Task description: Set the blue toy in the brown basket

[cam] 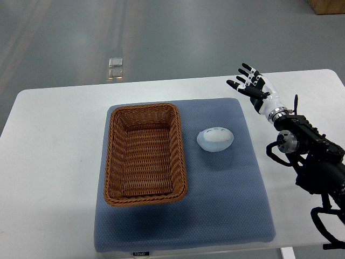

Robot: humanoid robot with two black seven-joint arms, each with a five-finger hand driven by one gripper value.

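A pale blue rounded toy [215,139] lies on the blue mat [226,199], just right of the brown wicker basket [112,162]. The basket holds nothing. My right hand [249,82] is open with fingers spread, above the table near the mat's far right corner, up and to the right of the toy and not touching it. Its black arm comes in from the right edge. The left arm does not show.
The mat lies on a white table [54,162]. The table's far edge runs along the top, with grey floor beyond. A small shiny object [115,68] lies on the floor. A brown box corner [328,5] shows at the top right.
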